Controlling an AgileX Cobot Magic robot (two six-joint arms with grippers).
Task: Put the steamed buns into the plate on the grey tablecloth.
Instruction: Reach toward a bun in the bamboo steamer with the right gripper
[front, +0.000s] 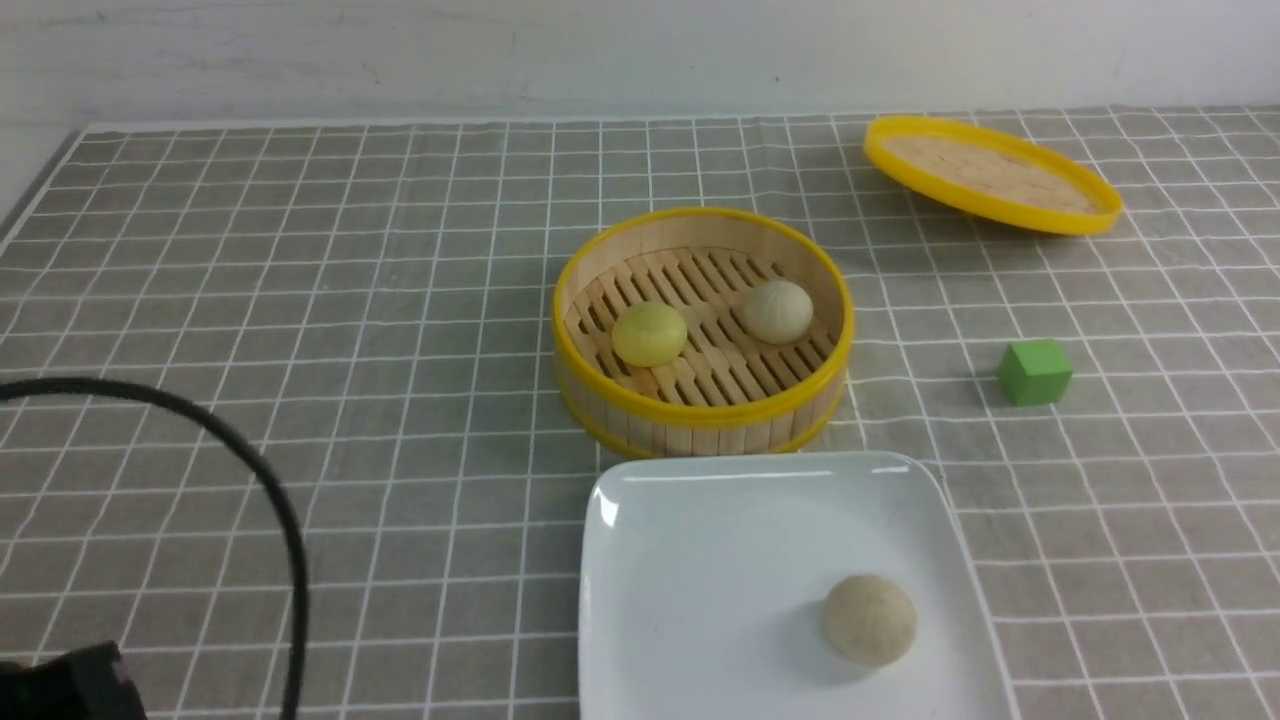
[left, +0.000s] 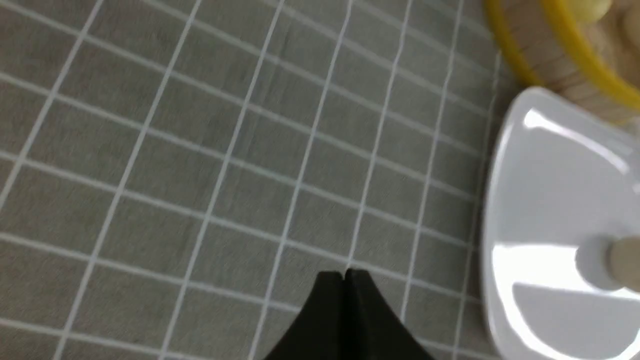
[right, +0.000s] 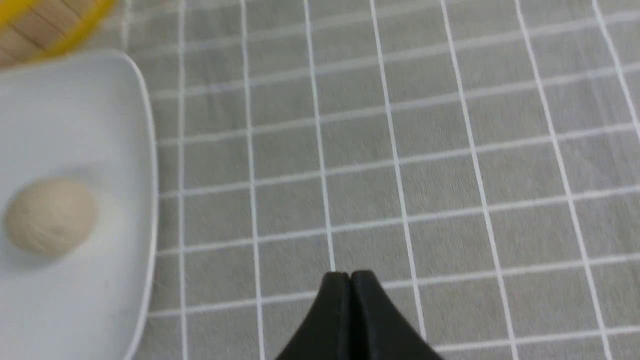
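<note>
One beige steamed bun (front: 869, 619) (right: 50, 216) lies in the white square plate (front: 700, 560) on the grey tablecloth (front: 300, 300). A pale yellow bun (front: 649, 333) and a cream bun (front: 777, 311) sit in the bamboo steamer (front: 700, 415) behind the plate. My left gripper (left: 344, 274) is shut on nothing, over bare cloth beside the plate (left: 530, 210). My right gripper (right: 349, 275) is shut and empty too, over cloth off the plate's (right: 115, 150) other side. Neither gripper's jaws show in the front view.
The steamer's yellow-rimmed lid (front: 990, 175) lies tilted at the back right. A green cube (front: 1034, 372) sits right of the steamer. A black cable (front: 250, 470) and part of the left arm (front: 70, 685) occupy the front left corner.
</note>
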